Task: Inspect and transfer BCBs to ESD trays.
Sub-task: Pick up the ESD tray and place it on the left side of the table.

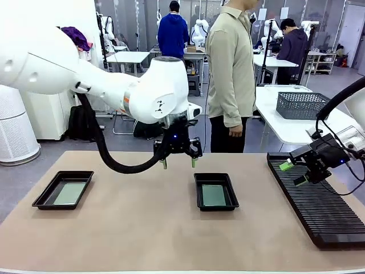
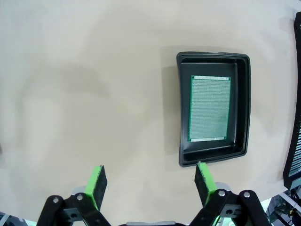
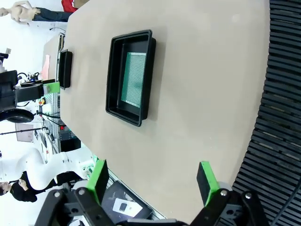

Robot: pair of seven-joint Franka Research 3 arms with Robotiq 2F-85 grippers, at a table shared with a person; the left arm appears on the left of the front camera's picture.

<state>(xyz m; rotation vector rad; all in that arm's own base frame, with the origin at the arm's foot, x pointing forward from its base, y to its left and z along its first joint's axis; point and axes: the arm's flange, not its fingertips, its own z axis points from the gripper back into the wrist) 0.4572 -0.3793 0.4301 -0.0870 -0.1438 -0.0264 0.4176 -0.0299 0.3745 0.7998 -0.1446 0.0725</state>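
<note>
Two black ESD trays [image 1: 216,192] [image 1: 63,189] well apart, each holding flat green BCB [image 1: 214,195] [image 1: 69,193].

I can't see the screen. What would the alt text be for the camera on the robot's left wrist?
Looking down at a tan table, a shallow black tray holds a green circuit board lying flat inside it. The left gripper hangs above the bare table beside the tray, jaws open and empty, green pads at the bottom edge. A black ribbed rack edges the right side.

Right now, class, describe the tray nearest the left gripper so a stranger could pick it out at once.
Start at the tan table and find the long ribbed black rack along its right side. Just left of that rack, near the table's middle, sits a shallow black tray holding a green board. Unlike its twin tray at the far left, this one lies just in front of the open left gripper.
</note>
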